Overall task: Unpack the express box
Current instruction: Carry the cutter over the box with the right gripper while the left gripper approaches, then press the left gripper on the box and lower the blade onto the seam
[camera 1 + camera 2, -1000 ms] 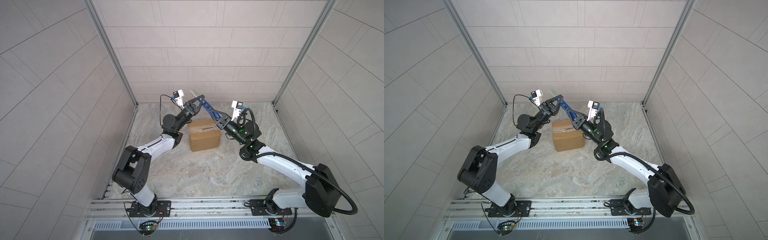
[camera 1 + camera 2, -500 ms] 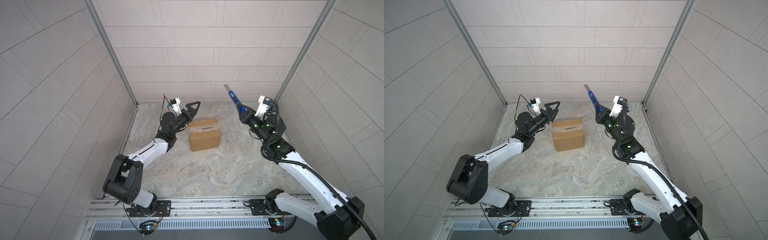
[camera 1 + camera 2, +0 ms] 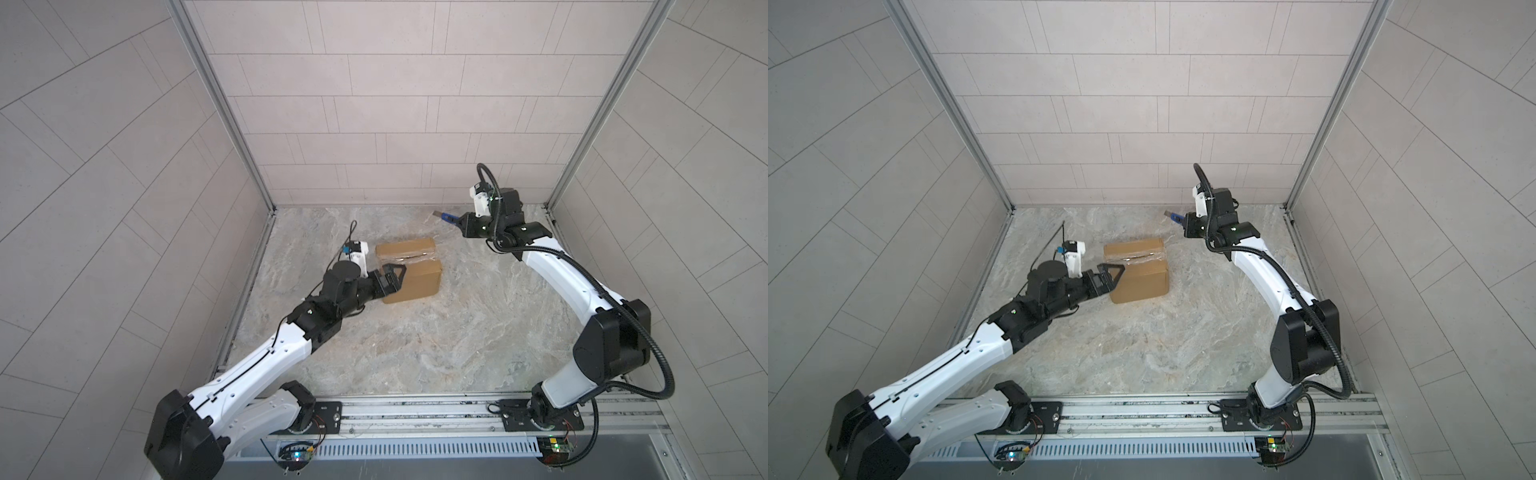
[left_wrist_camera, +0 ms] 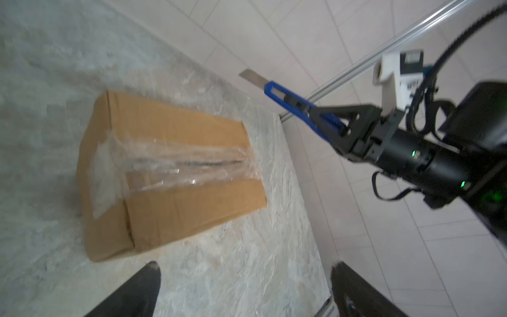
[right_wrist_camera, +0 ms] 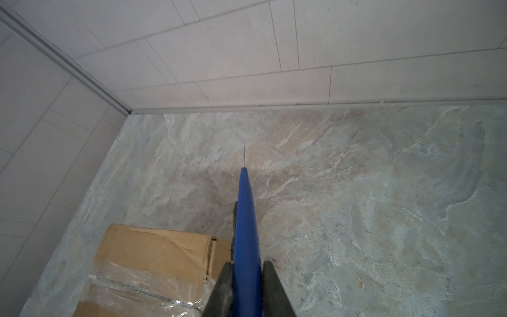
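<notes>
1 second ago the 2 grippers met above the express box (image 3: 409, 270), joined at the blue utility knife (image 3: 445, 216); now they stand well apart, which reads as a finished handover: the knife belongs to the right arm alone, and the left is free to steady the carton. The left gripper (image 3: 392, 277) has dropped to the box's left end, jaws spread wide and holding nothing; in both top views it overlaps the box's edge, but the left wrist view shows its fingers (image 4: 142, 285) short of the cardboard, so contact looks unlikely; the right gripper (image 5: 246, 264) is clamped on the knife's blue handle, blade out and aimed toward the back wall, raised near the back right of the marble table (image 3: 415, 353), clear of the box; the box lies on the table left of centre, flaps shut, its clear tape (image 4: 175, 162) wrinkled along the seam with a dark line through it, perhaps a cut already begun, though I cannot tell; nothing is unpacked yet.
</notes>
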You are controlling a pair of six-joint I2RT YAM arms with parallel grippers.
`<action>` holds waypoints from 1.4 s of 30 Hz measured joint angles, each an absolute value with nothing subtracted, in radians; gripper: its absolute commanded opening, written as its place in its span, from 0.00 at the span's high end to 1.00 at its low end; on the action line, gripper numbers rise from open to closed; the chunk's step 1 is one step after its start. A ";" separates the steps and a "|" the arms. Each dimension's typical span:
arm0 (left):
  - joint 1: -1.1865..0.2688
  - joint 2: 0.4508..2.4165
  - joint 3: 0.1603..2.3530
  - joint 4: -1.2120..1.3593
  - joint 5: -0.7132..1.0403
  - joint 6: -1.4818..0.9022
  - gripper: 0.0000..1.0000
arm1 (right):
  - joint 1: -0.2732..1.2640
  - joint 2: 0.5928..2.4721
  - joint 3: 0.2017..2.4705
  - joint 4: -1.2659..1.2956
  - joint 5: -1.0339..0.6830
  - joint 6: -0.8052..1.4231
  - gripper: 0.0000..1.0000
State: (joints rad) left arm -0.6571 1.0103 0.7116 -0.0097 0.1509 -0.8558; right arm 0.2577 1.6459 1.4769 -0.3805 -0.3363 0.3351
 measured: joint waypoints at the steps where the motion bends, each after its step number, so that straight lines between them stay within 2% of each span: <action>1: -0.674 1.006 0.695 -0.017 0.144 -0.861 0.00 | 0.260 1.678 1.502 -0.402 -0.348 0.313 1.00; 8: -0.714 1.058 0.679 -0.012 0.132 -0.889 0.00 | 0.277 1.769 1.589 -0.499 -0.425 0.186 1.00; 14: -0.640 1.215 0.736 0.024 0.162 -0.884 0.00 | 0.283 1.764 1.583 -0.559 -0.462 0.117 1.00; 19: -0.542 1.281 0.769 0.041 0.192 -0.886 0.00 | 0.286 1.691 1.498 -0.588 -0.468 0.094 1.00; 26: -0.455 1.404 0.868 0.123 0.238 -0.873 0.00 | 0.319 1.491 1.334 -0.620 -0.459 0.109 1.00; 30: -0.451 1.489 0.915 0.192 0.282 -0.871 0.00 | 0.336 1.376 1.268 -0.657 -0.368 0.168 1.00; 35: -0.452 1.503 0.915 0.228 0.324 -0.870 0.00 | 0.364 1.295 1.318 -0.714 -0.191 0.236 1.00; 42: -0.441 1.460 0.899 0.226 0.325 -0.832 0.00 | 0.577 1.312 1.524 -0.779 0.046 0.261 1.00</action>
State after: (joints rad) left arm -0.4412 1.4605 0.8993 0.2264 0.3248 -0.8318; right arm 0.5766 1.3121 1.5242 -0.7788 0.0460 0.2611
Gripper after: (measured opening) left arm 0.995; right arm 0.191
